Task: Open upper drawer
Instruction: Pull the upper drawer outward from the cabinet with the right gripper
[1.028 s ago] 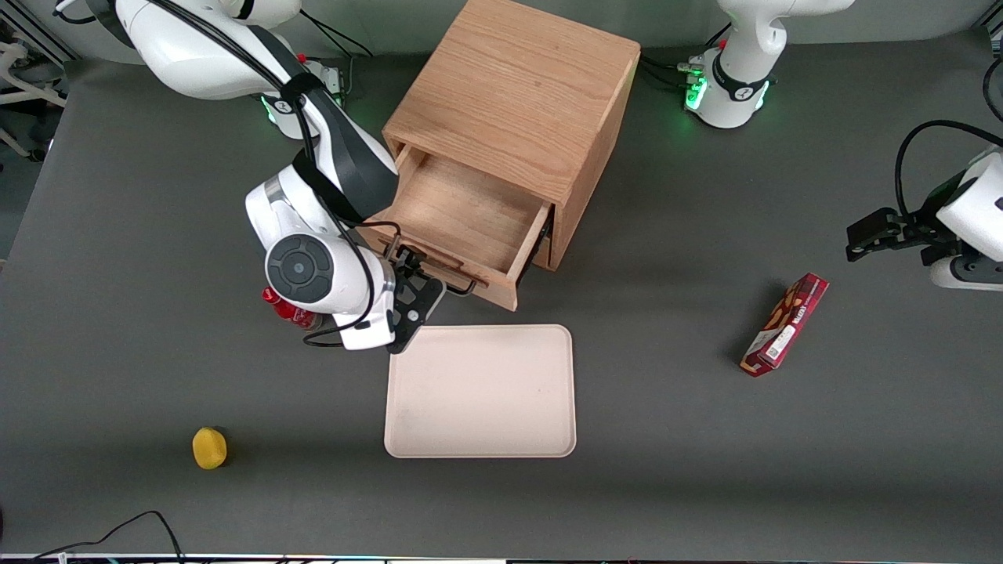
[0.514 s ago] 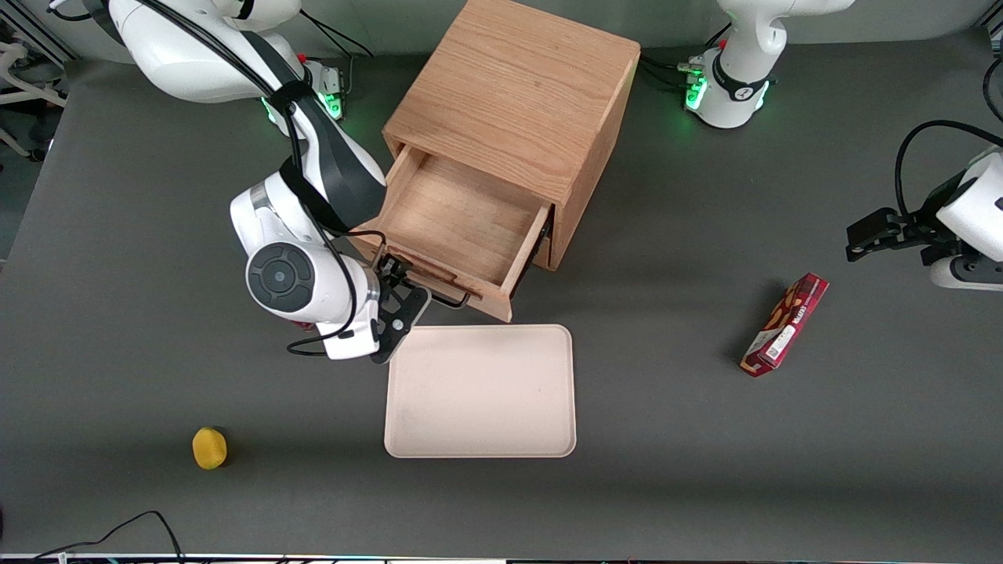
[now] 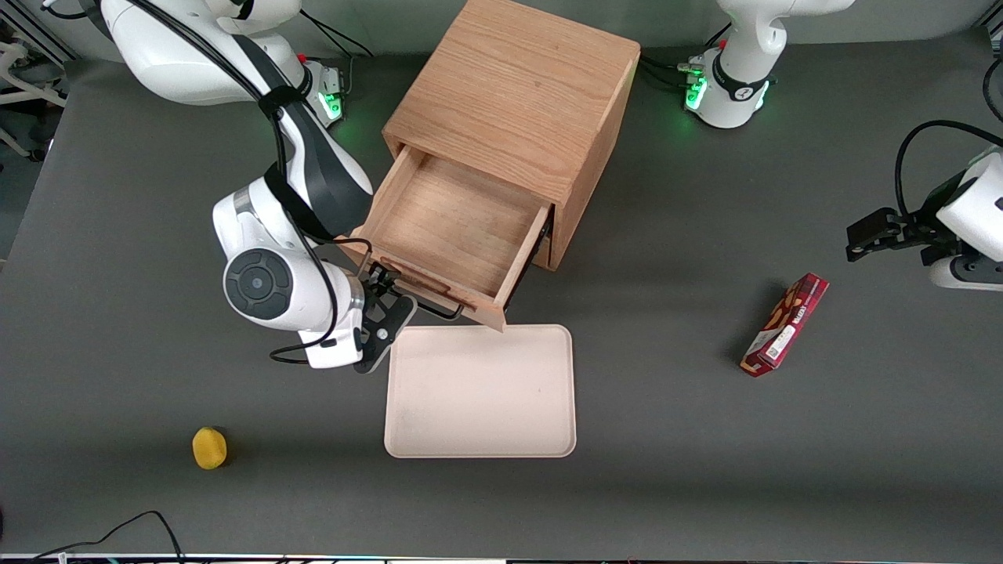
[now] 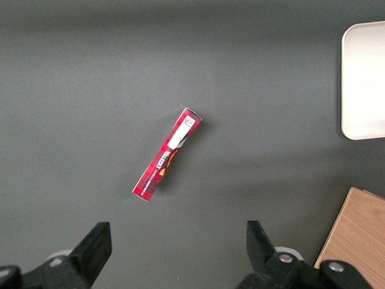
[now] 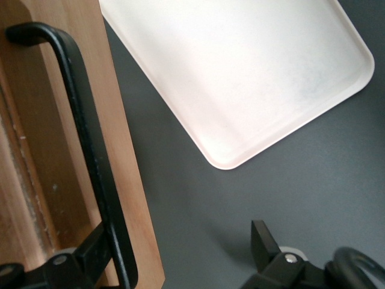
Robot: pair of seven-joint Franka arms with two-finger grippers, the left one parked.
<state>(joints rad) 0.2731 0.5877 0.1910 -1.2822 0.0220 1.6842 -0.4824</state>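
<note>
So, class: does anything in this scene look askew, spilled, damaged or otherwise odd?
Nothing is spilled or damaged. The cabinet sits skewed to the table edges, so the open upper drawer, pulled by the gripper, has its corner over the tray.

Light oak upper drawer (image 3: 450, 227) with a black handle (image 5: 90, 156), black hand (image 3: 382, 291) at it; beside it a cream tray (image 3: 480, 392) on the dark grey counter (image 3: 705, 470); red box (image 3: 785, 324), yellow fruit (image 3: 209, 448).

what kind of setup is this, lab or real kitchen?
Likely a robot lab bench: a dark mat table with arm bases, a lone wooden cabinet, and the pincer at the upper drawer handle, beside a bare tray.
</note>
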